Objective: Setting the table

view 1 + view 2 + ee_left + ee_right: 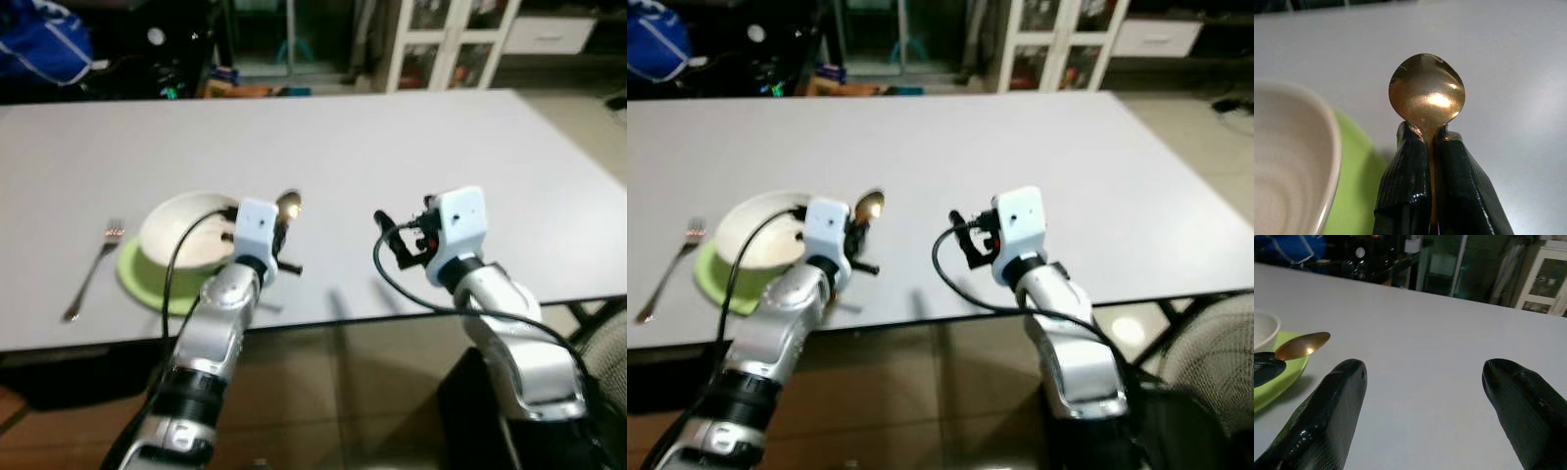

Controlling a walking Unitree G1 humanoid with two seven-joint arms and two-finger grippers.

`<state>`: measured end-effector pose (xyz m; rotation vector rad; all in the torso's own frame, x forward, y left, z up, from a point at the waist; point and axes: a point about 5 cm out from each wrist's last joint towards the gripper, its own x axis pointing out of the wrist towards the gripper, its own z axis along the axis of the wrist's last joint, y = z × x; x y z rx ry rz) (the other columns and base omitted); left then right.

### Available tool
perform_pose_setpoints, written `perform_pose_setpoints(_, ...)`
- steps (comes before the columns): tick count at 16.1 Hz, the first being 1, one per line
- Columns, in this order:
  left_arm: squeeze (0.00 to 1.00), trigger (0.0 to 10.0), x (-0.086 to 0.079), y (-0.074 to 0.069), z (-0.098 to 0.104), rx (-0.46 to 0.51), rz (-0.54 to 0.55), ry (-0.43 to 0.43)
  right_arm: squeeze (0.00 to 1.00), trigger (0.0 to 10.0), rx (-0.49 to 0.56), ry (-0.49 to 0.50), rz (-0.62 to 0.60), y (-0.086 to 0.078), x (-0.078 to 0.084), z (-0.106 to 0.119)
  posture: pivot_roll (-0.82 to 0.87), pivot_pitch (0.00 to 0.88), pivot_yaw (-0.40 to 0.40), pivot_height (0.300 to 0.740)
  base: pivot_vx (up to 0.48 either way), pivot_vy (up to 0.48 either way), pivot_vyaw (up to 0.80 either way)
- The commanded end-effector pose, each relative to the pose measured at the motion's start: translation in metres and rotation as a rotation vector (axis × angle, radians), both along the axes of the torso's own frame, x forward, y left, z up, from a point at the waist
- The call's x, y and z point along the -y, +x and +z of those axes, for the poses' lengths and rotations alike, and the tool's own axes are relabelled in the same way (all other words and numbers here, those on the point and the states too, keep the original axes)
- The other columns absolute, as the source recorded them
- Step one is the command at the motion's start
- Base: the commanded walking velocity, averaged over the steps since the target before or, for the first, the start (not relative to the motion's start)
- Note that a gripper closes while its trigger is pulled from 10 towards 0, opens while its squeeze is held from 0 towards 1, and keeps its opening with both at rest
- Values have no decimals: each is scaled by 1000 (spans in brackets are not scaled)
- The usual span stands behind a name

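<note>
On the white surface (411,147) a white bowl (186,233) sits on a green plate (137,276), fork (93,269) to its left. The left gripper (1431,142) pinches a golden spoon (1427,93) just right of the bowl, not yet laid down. The right gripper (1422,382) hovers nearby, fingers wide apart and empty.

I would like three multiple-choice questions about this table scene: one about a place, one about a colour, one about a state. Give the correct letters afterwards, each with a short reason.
1. Where does the fork lie?
A. to the robot's left of the green plate
B. inside the white bowl
C. by the right gripper

2. What colour is the spoon?
A. blue
B. gold
C. red

3. What is the state of the left gripper?
A. open above the bowl
B. shut on the spoon
C. shut on the fork

Answers: 1 A, the fork rests on the table on the plate's left side. 2 B, its bowl shines gold. 3 B, both fingers clamp the spoon's neck.
</note>
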<state>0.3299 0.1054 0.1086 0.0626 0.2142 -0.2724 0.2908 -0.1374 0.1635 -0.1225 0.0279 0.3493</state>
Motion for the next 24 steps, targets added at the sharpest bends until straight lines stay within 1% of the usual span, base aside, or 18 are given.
perform_pose_setpoints(1, 0, 10000, 7, 4, 1, -19, 4, 8, 0, 10000, -5, -1, 39, -4, 3, 3, -20, 0, 3, 740, 0, 0, 0)
perform_pose_setpoints(4, 0, 10000, 12, 8, -3, -58, 8, 19, 0, 10000, -34, -18, 135, -11, 2, 2, -25, 0, 3, 740, 0, 0, 0)
perform_pose_setpoints(6, 0, 10000, 14, 13, -6, -81, 25, 45, 0, 10000, -63, -45, 205, -17, 2, -1, -28, 0, 3, 740, 0, 0, 0)
perform_pose_setpoints(7, 0, 10000, 18, 16, -6, -94, 26, 50, 0, 10000, -77, -63, 248, -21, 0, -3, -30, 0, 2, 740, 0, 0, 0)
perform_pose_setpoints(9, 0, 10000, 26, 20, -9, -105, 24, 63, 0, 10000, -85, -82, 289, -25, -3, -3, -33, 0, 2, 740, 0, 0, 0)
perform_pose_setpoints(10, 0, 10000, 29, 21, -11, -121, 31, 46, 0, 10000, -86, -86, 302, -26, -4, -3, -38, 0, 4, 740, 0, 0, 0)
perform_pose_setpoints(13, 0, 10000, 32, 27, -14, -139, 46, 60, 0, 10000, -98, -103, 312, -28, -5, -5, -46, 0, 8, 740, 0, 0, 0)
perform_pose_setpoints(15, 0, 10000, 33, 30, -15, -154, 60, 48, 0, 10000, -121, -120, 281, -27, -2, -10, -48, 0, 11, 740, 0, 0, 0)
perform_pose_setpoints(17, 0, 10000, 32, 33, -15, -162, 105, 42, 0, 10000, -140, -124, 246, -26, 0, -13, -53, 0, 15, 740, 0, 0, 0)
perform_pose_setpoints(22, 0, 10000, 29, 35, -19, -186, 163, 30, 0, 10000, -144, -128, 245, -26, -2, -13, -54, 0, 16, 740, 0, 0, 0)
perform_pose_setpoints(24, 0, 10000, 30, 35, -21, -203, 171, 24, 0, 10000, -144, -133, 245, -26, -2, -13, -54, 0, 16, 740, 0, 0, 0)
